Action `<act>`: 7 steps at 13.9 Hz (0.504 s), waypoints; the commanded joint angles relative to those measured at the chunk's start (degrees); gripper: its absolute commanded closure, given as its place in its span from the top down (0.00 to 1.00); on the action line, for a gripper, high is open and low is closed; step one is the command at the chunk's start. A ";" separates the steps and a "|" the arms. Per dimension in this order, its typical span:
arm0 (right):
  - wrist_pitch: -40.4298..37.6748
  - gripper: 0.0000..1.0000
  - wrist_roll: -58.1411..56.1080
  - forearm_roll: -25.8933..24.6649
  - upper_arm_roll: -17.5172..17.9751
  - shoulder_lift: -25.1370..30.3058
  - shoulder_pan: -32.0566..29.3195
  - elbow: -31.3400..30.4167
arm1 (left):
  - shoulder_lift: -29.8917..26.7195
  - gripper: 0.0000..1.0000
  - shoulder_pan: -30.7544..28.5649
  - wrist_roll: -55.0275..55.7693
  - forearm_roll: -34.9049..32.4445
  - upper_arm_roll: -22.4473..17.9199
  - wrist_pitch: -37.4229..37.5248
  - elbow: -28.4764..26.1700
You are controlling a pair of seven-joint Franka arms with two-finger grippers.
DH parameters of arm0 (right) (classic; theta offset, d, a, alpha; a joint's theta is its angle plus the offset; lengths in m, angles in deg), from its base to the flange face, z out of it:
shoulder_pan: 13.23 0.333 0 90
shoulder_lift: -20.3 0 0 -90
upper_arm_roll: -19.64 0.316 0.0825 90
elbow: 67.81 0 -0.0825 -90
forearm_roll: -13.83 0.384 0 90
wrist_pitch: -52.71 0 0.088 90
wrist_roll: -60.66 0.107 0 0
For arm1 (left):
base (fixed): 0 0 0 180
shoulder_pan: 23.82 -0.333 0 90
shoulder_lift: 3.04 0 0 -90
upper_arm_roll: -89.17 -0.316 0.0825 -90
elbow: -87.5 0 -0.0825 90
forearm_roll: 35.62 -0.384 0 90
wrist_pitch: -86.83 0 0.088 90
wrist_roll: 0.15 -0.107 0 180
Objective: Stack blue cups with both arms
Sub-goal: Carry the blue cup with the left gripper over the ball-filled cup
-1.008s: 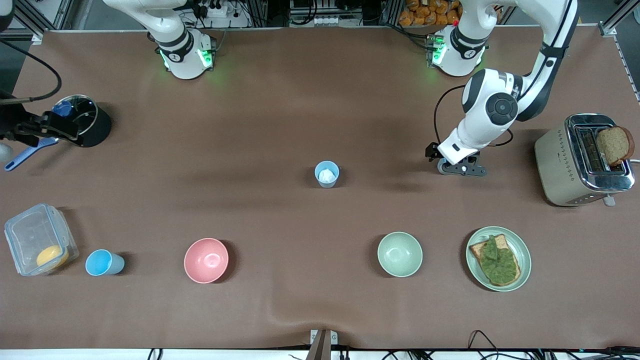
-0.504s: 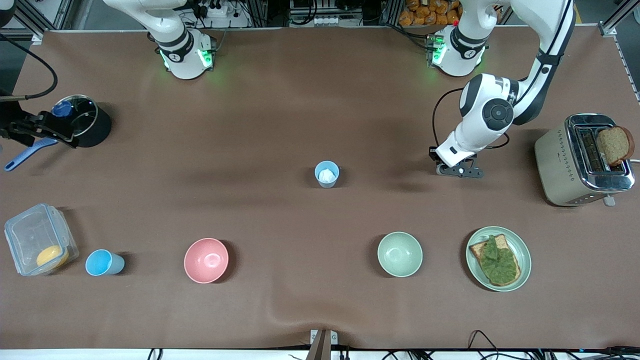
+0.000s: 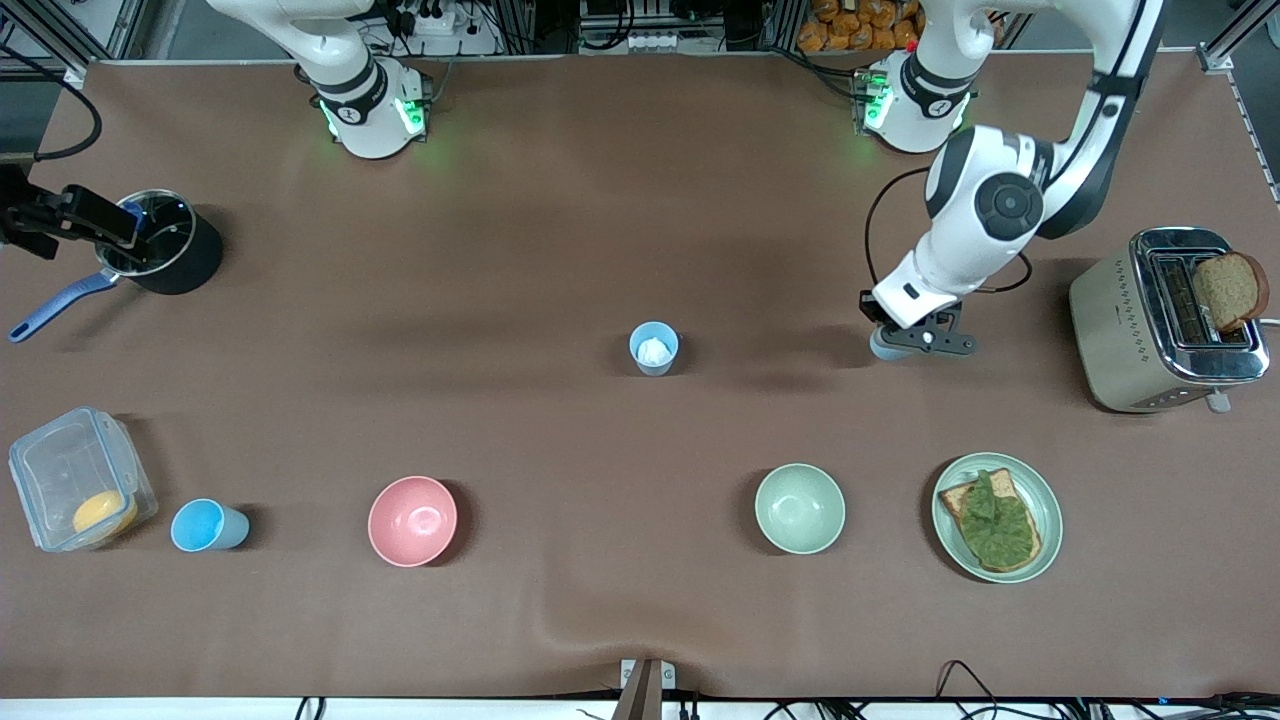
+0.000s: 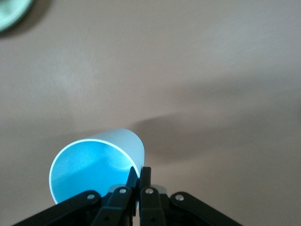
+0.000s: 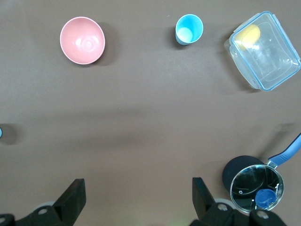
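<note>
Left gripper (image 4: 138,176) pinches your cup's (image 4: 94,165) rim above the surface (image 3: 600,200); right gripper (image 5: 136,197) hangs spread wide beside the pot (image 3: 165,255).

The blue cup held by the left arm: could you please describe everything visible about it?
The blue cup is a small, light-blue tumbler, smooth like plastic, slightly tapered, without handle and empty inside. The left pincer is shut on its rim, one finger inside the wall and one outside. In the front view only a sliver of the cup shows under the pincer, over bare table between the white-filled cup and the toaster. Whether its base touches the table cannot be told.
</note>
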 commanded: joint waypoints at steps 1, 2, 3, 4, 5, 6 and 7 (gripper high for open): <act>0.20 1.00 -1.09 0.23 0.93 1.55 -1.20 -1.93 | -0.80 0.00 5.88 0.43 0.81 -0.13 7.49 9.05; 0.12 1.00 -1.09 0.23 0.93 1.55 -1.12 -1.93 | -0.54 0.00 8.25 0.44 1.07 -0.13 8.20 11.26; 0.12 1.00 -1.09 0.23 0.93 1.55 -1.03 -1.93 | 0.25 0.00 10.88 1.74 1.25 -0.21 8.99 12.32; 0.20 1.00 -1.09 0.23 0.93 1.38 -1.03 -1.93 | 1.39 0.00 12.21 6.37 1.16 -0.21 9.35 14.42; 0.29 1.00 -1.09 0.23 0.93 1.29 -1.03 -1.84 | 3.49 0.00 13.53 10.07 1.08 -0.21 10.57 18.01; 0.29 1.00 -1.18 0.23 1.01 1.29 -1.03 -1.84 | 6.12 0.00 15.46 11.41 1.16 -0.30 13.45 22.92; 0.29 1.00 -1.09 0.23 1.02 1.20 -1.11 -1.49 | 9.80 0.00 18.18 11.77 1.25 -1.69 17.48 29.84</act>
